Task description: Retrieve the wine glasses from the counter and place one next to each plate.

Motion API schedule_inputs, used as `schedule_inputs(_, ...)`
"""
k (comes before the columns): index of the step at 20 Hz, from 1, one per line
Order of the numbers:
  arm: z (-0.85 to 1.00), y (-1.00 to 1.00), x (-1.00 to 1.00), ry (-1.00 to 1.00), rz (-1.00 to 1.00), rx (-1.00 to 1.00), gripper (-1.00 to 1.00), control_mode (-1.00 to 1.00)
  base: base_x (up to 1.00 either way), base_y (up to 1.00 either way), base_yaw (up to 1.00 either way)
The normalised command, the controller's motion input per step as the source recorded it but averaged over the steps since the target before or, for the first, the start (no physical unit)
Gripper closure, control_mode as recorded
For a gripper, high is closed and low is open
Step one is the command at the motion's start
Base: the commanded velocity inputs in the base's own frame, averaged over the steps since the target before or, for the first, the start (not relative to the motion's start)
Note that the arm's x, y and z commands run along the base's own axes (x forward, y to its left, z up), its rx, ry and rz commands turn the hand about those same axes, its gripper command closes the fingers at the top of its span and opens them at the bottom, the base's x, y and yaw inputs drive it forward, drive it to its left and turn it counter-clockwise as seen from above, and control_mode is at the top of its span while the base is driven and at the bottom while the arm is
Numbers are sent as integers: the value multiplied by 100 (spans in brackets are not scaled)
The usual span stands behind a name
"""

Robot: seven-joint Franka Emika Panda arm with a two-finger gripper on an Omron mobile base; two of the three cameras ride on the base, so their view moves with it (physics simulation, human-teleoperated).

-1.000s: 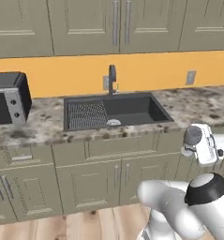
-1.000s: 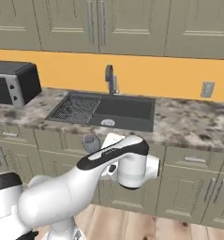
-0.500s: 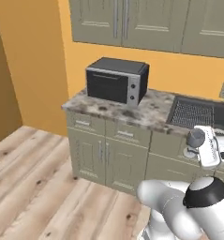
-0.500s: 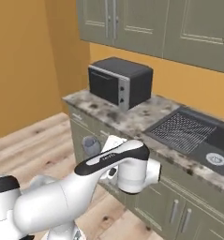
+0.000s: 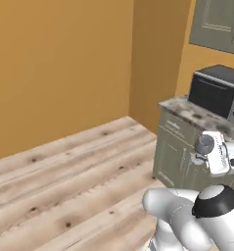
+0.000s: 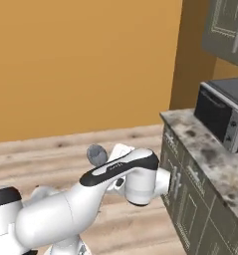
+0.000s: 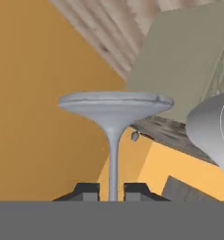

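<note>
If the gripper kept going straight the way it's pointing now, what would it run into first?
The gripper is shut on the wine glass stem, so the glass leads. Beyond its foot, the hand view looks toward the orange wall with nothing between, though depth is hard to judge.

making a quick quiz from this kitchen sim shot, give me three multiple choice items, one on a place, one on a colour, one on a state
1. Where does the microwave stand?
A. on the wooden floor
B. on the counter
C. inside a cabinet

2. What colour is the wall behind the floor?
A. orange-yellow
B. white
C. dark blue

3. What is the gripper doing?
A. hanging open over a plate
B. shut on nothing
C. shut on the stem of a wine glass

Answers:
1 B, its dark box sits on the speckled stone top in both base views.
2 A, the wall is plain orange-yellow above the pale wooden floor.
3 C, in the hand view the thin stem runs down between the two finger tips.
</note>
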Motion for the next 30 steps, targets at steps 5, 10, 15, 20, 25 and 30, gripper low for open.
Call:
schedule_inputs(5, 0, 0, 0, 0, 0, 0, 100, 100, 62, 32, 78)
schedule_inputs(10, 0, 0, 0, 0, 0, 0, 100, 100, 98, 29, 62)
schedule_inputs(15, 0, 0, 0, 0, 0, 0, 100, 100, 100, 51, 19)
schedule_inputs(20, 0, 0, 0, 0, 0, 0, 100, 100, 100, 96, 7)
schedule_inputs(25, 0, 0, 0, 0, 0, 0, 100, 100, 100, -4, 22)
schedule_inputs(30, 0, 0, 0, 0, 0, 0, 100, 100, 100, -15, 27)
